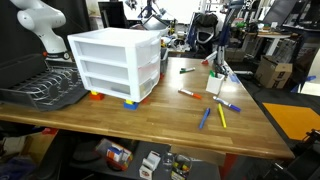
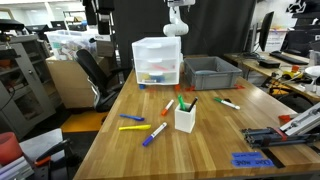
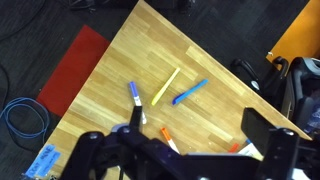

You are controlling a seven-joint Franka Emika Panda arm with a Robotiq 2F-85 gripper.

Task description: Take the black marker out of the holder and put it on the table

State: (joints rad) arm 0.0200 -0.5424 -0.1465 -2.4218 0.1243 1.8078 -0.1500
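The white holder (image 2: 185, 120) stands upright on the wooden table (image 2: 210, 140), near its middle. Dark and green markers stick up out of it; the black marker (image 2: 190, 102) seems to be one of them. In another exterior view the holder (image 1: 214, 84) has an orange marker lying near its base. My gripper (image 3: 198, 135) is open and empty, high above the table. In the wrist view a white and orange bit (image 3: 248, 149) shows by the right finger; it may be the drawer unit, mostly hidden. The white arm (image 2: 177, 18) rises at the far end.
Loose markers lie around the holder: purple-blue (image 3: 133, 93), yellow (image 3: 165, 86), blue (image 3: 189, 92), orange-and-white (image 3: 165, 135), and green (image 2: 230, 103) further off. A white drawer unit (image 1: 112, 62), a dish rack (image 1: 45, 88) and a grey bin (image 2: 210, 71) stand at the arm's end.
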